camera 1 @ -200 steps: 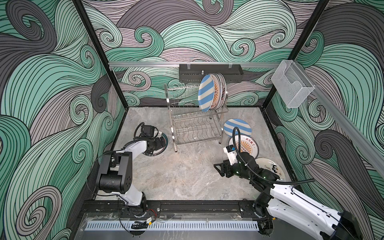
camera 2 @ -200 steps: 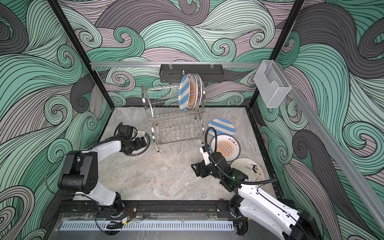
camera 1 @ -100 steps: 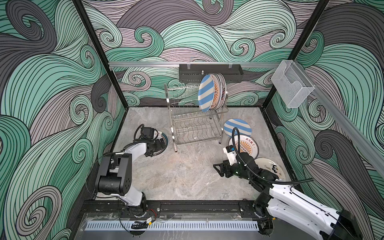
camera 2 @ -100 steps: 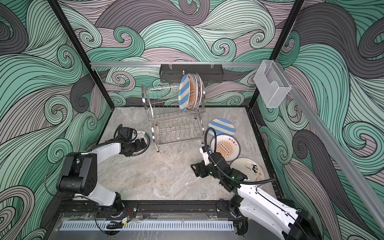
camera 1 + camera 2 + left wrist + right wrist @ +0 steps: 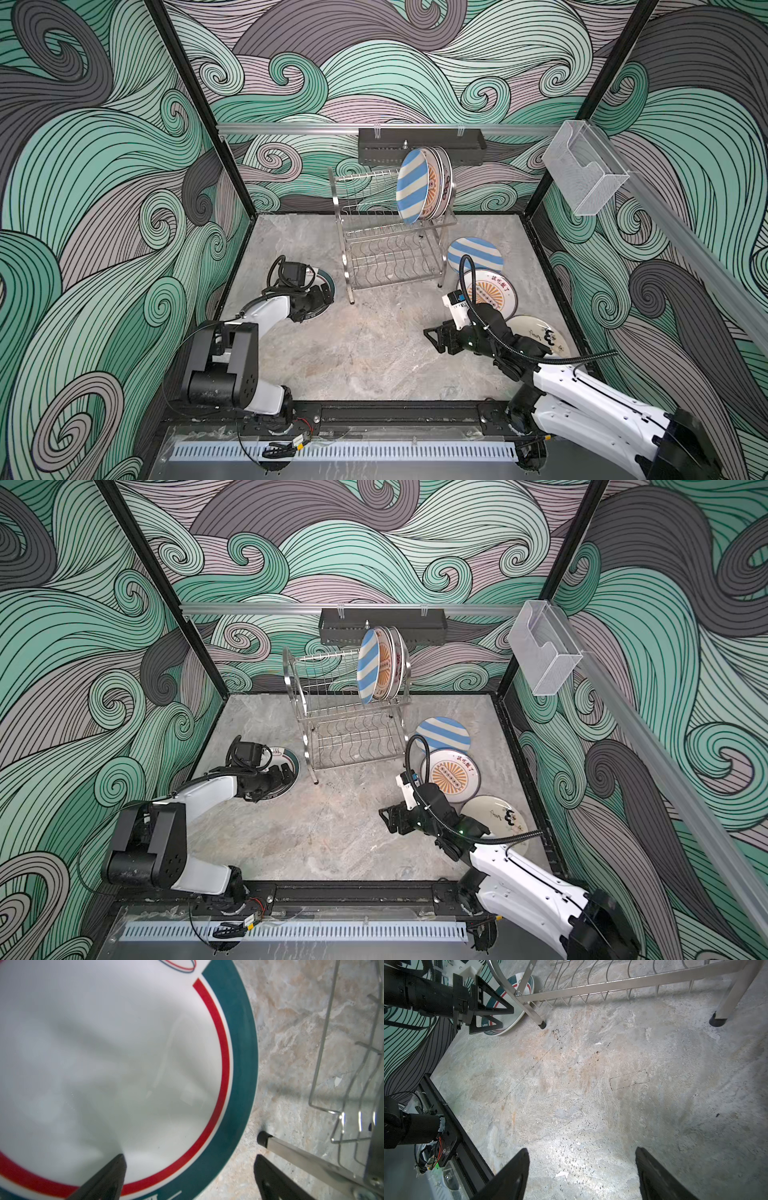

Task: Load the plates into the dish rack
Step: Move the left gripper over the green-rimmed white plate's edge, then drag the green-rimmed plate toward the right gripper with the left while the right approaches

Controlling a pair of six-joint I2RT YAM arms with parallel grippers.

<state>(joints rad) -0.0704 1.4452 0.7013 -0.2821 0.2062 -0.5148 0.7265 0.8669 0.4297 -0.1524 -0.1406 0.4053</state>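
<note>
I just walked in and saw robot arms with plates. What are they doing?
A robot is filling the dish rack. Three plates already stand in its top shelf. The left claw is open over the rim of a teal-rimmed plate lying on the table beside the rack, not gripping it yet. The right claw is open and empty above bare table. Three more plates lie flat on the rack's other side.
</note>
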